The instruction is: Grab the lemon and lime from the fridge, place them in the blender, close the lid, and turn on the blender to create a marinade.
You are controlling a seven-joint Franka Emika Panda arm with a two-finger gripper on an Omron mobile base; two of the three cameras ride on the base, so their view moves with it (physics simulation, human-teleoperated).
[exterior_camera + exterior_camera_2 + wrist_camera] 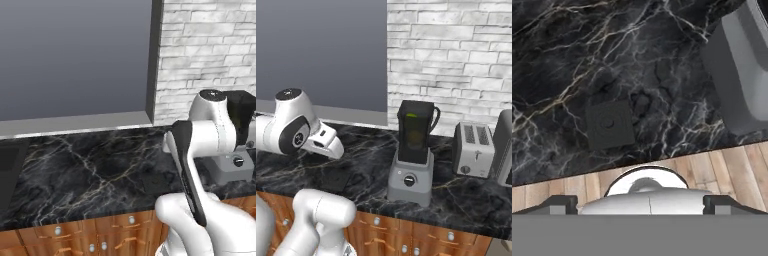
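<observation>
The left base view looked forward and down from behind the arm at the black marble counter [90, 170], with the blender [239, 150] at its right edge. The right base view faced the same counter [466, 200] from the other side (somewhat farther along), placing the blender [412, 155] near its middle. Both shared the counter's front edge and the brick wall [456, 50]. The hand view looked steeply down, close above the lid [609, 123] near the counter's front edge.

the arm [210, 130] is glossy white, built of rounded, bulbous segments. a dark grey strip runs along one link, dark round caps close the joints, and two small dark finger tips [562, 204] end the hand.
</observation>
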